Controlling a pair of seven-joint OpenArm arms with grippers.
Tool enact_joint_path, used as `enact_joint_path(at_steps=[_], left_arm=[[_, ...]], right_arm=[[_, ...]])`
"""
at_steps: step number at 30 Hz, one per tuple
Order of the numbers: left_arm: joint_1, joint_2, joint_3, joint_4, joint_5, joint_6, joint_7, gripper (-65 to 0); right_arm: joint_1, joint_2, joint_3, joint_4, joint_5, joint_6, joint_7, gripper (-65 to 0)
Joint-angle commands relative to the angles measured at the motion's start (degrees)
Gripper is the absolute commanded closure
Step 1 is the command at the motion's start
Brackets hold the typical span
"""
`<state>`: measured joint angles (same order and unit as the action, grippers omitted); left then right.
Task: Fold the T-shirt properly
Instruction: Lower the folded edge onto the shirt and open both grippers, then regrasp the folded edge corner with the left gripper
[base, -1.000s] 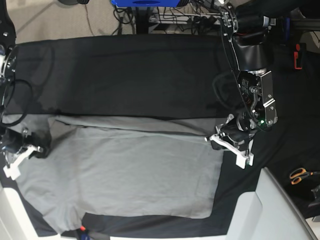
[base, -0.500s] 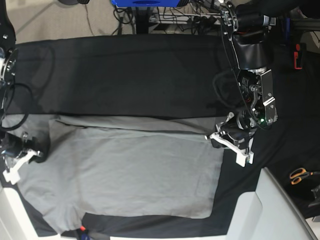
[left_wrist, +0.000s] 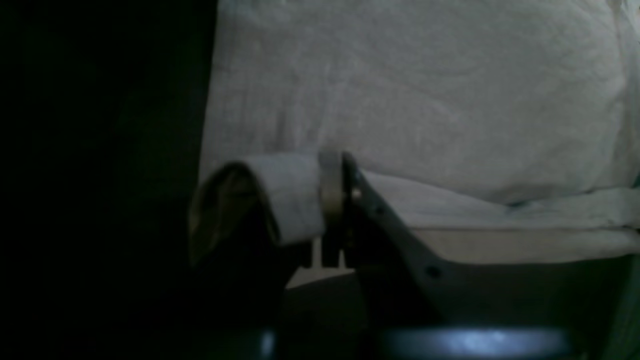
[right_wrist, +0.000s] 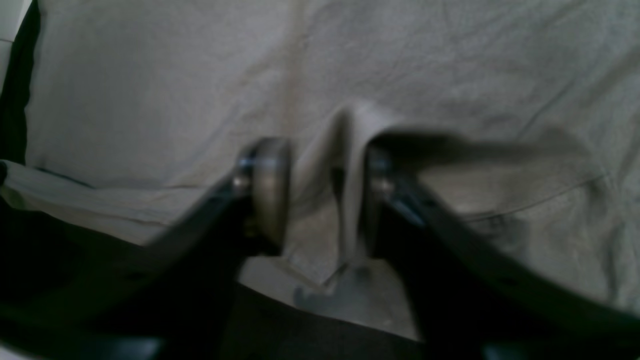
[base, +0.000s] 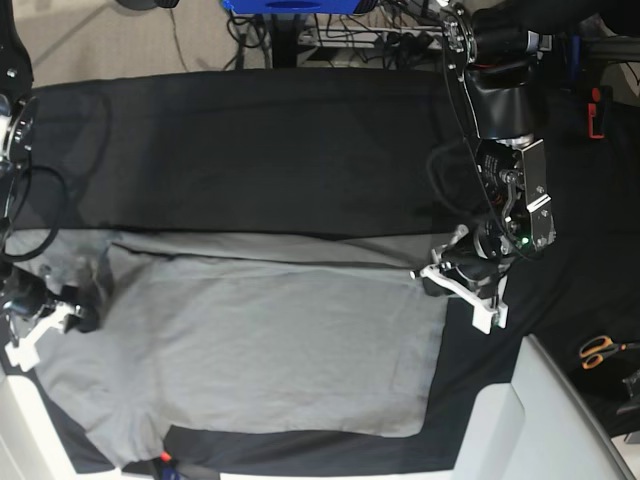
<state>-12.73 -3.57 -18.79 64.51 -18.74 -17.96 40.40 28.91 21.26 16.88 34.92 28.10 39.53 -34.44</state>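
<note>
The grey T-shirt (base: 260, 340) lies spread on the black table cloth (base: 250, 150), with a long fold along its far edge. My left gripper (base: 428, 277) is at the shirt's right far corner. In the left wrist view it (left_wrist: 340, 200) is shut on a rolled edge of the T-shirt (left_wrist: 425, 100). My right gripper (base: 75, 310) is at the shirt's left end. In the right wrist view it (right_wrist: 322, 190) is open, jaws on either side of a raised ridge of the T-shirt (right_wrist: 150, 90), which touches the right finger (right_wrist: 375, 185).
Orange-handled scissors (base: 598, 350) lie at the right edge. A white surface (base: 540, 420) fills the near right corner. Cables (base: 400, 40) and a blue object (base: 290, 5) are behind the table. A red item (base: 597, 110) is at the far right.
My right gripper has shifted a little toward the near side over the shirt's left end. My left gripper has stayed in place on the corner.
</note>
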Motion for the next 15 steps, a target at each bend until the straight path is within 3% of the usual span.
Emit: enact_joint_path(at_steps=[1, 3, 5, 8, 11, 15], left_arm=[[-1.55, -0.95, -0.42, 0.85, -0.64, -0.02, -1.06, -26.3], [-1.73, -1.04, -0.86, 0.94, -1.17, -0.02, -1.06, -47.6], [-1.82, -1.04, -0.86, 1.38, -1.17, -0.02, -1.06, -64.3], [-1.64, -0.95, -0.86, 3.05, -1.26, -0.11, -1.06, -65.0], [0.38, -0.78, -0.86, 7.71, -1.26, -0.37, -0.8, -65.0], [7.06, -1.04, -0.07, 17.12, -1.26, -0.46, -0.8, -65.0]], right_arm=[[2.26, 1.12, 0.3, 1.08, 1.13, 0.47, 1.25, -34.2], [2.35, 1.12, 0.39, 1.08, 1.22, 0.47, 1.25, -45.0], [2.35, 1.12, 0.65, 1.08, 1.31, 0.47, 1.25, -48.9], [2.17, 1.12, 4.96, 1.17, 3.95, 0.47, 0.72, -47.9], [1.73, 1.82, 9.71, 2.84, 6.94, 0.47, -4.29, -47.6], [-4.6, 1.65, 18.85, 15.15, 8.17, 0.47, -10.62, -47.4]])
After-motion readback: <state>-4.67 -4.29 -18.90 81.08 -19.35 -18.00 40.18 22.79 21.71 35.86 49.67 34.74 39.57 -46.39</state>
